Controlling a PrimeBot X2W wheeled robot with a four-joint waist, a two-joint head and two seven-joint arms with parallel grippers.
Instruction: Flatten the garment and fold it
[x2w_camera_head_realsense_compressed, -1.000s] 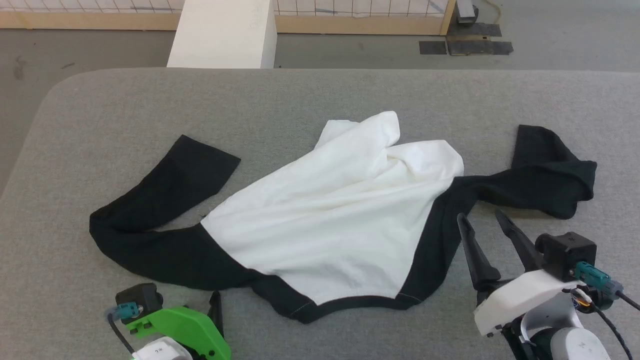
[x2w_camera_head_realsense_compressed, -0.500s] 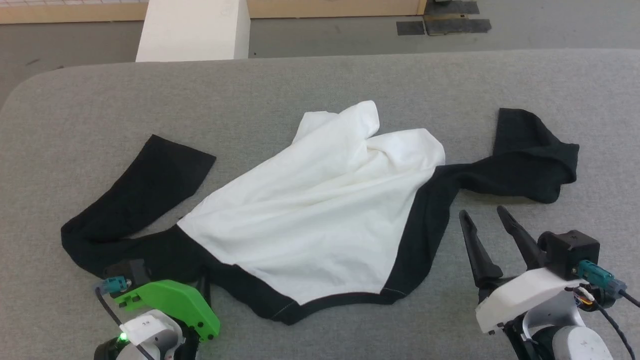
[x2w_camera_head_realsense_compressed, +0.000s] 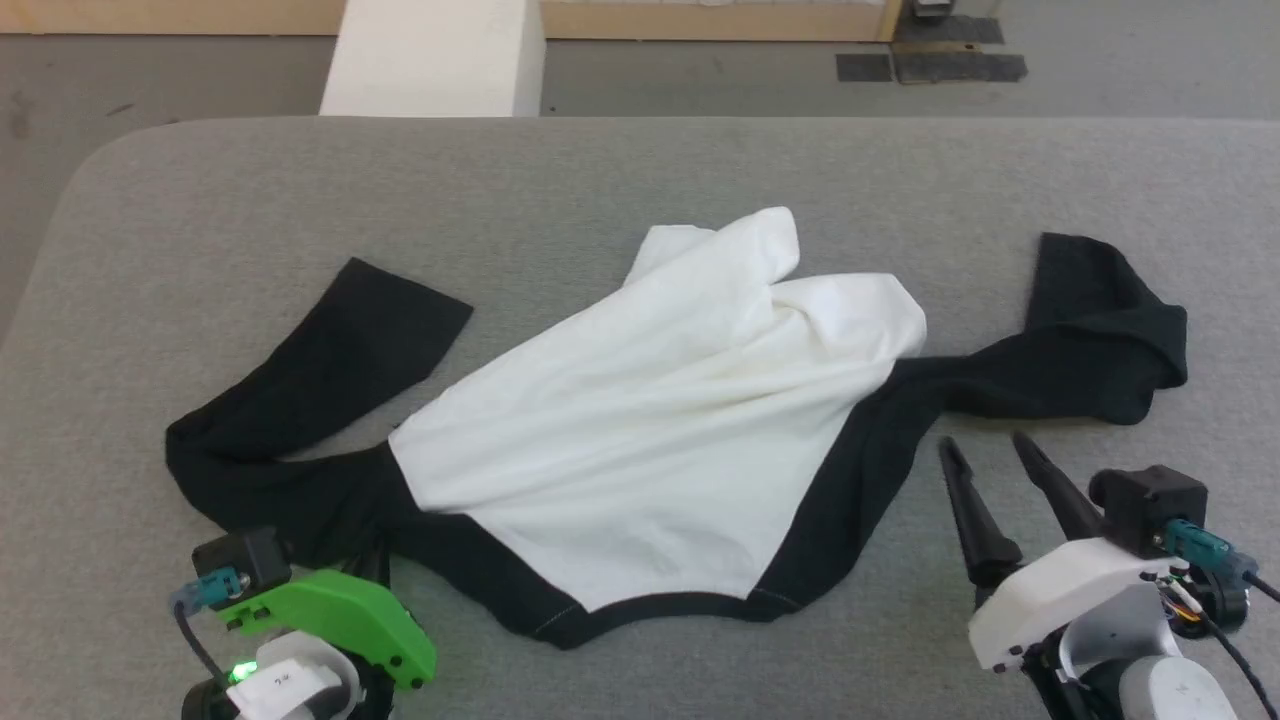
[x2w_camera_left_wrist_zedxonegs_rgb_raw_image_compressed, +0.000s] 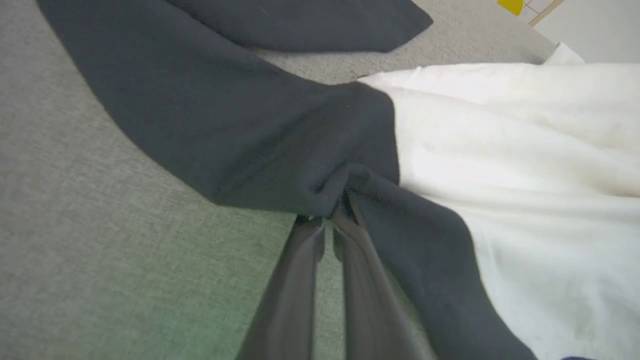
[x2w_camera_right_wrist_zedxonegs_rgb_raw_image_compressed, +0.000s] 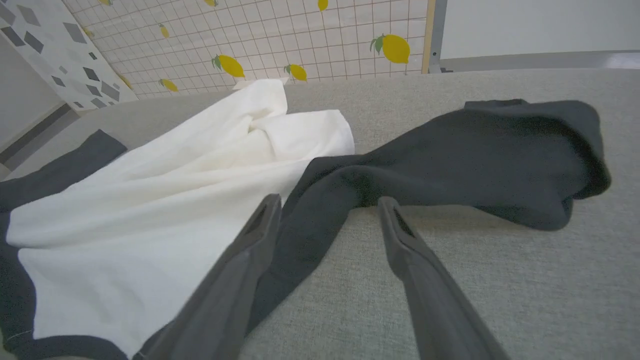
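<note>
A grey, fabric-covered table (x2w_camera_head_realsense_compressed: 600, 170) with a rounded far-left corner carries the garment (x2w_camera_head_realsense_compressed: 650, 430), which lies rumpled across its middle. The white body (x2w_camera_head_realsense_compressed: 700, 340) is creased and bunched at its far end. The black left-hand sleeve (x2w_camera_head_realsense_compressed: 330, 370) doubles back on itself, and the black right-hand sleeve (x2w_camera_head_realsense_compressed: 1090, 350) stretches, twisted, toward the right edge.

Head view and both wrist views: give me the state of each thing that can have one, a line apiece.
T-shirt: crumpled on the table, white body bunched, black sleeves bent, not yet flat or folded.
Left fingers: shut on a pinch of the T-shirt's black fabric.
Right fingers: open, holding nothing, tips beside a black sleeve.
</note>
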